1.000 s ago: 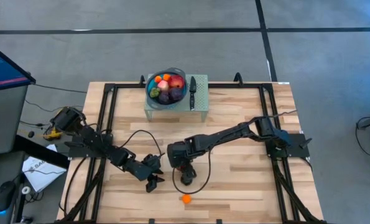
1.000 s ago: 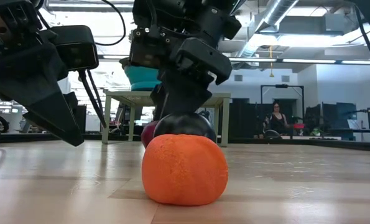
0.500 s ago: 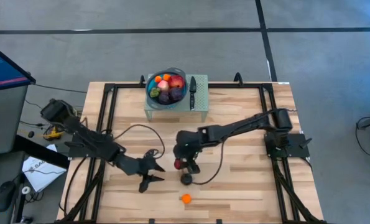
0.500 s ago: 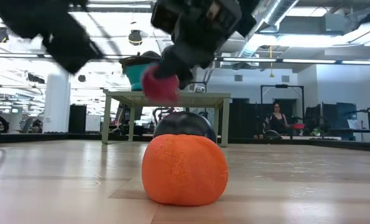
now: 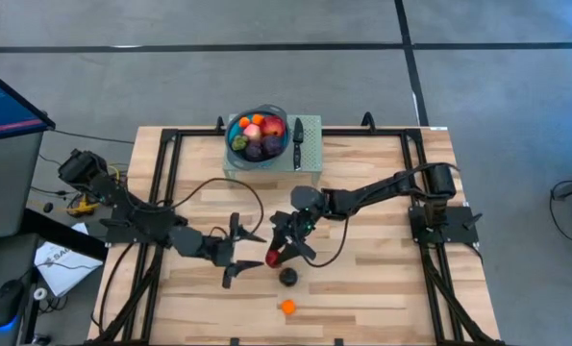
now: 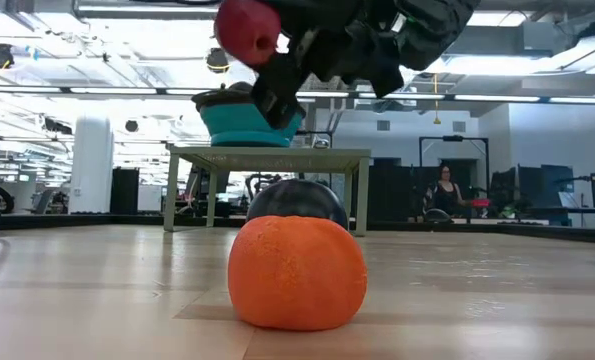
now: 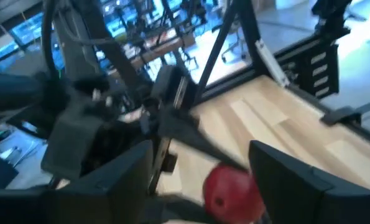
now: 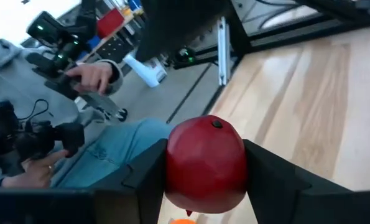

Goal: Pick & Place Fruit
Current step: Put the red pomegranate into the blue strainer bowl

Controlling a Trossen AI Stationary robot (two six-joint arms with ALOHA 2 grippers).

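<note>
My right gripper (image 5: 279, 252) is shut on a red apple (image 8: 206, 163), which is high above the table in the low view (image 6: 247, 28). My left gripper (image 5: 236, 248) is open and empty just to the apple's left; its fingers frame the apple in the left wrist view (image 7: 233, 191). A dark purple fruit (image 5: 287, 277) and an orange fruit (image 5: 286, 308) rest on the wooden table near its front edge. The blue bowl (image 5: 258, 135), with several fruits in it, stands on a small grey-green stand at the far edge. My right gripper pinches the red apple between its two fingers (image 8: 148, 174), one on each opposite side (image 8: 175, 168). The fingers slant down from the table's far right. The apple is lifted clear of the table, its stem dimple (image 8: 217, 124) turned toward the wrist.
A black-handled knife (image 5: 297, 142) lies on the stand beside the bowl. Black frame rails (image 5: 166, 183) run along the table's left, right and far edges. A loose cable (image 5: 213, 207) lies near the left arm. A person (image 8: 23, 81) sits beyond the table's near edge.
My right gripper has taken the red apple from beside the dark purple fruit and lifted it well clear of the table, drawing back a little toward the far edge. My left gripper has risen and moved toward the far edge, alongside the apple. The dark and orange fruits have stayed put.
</note>
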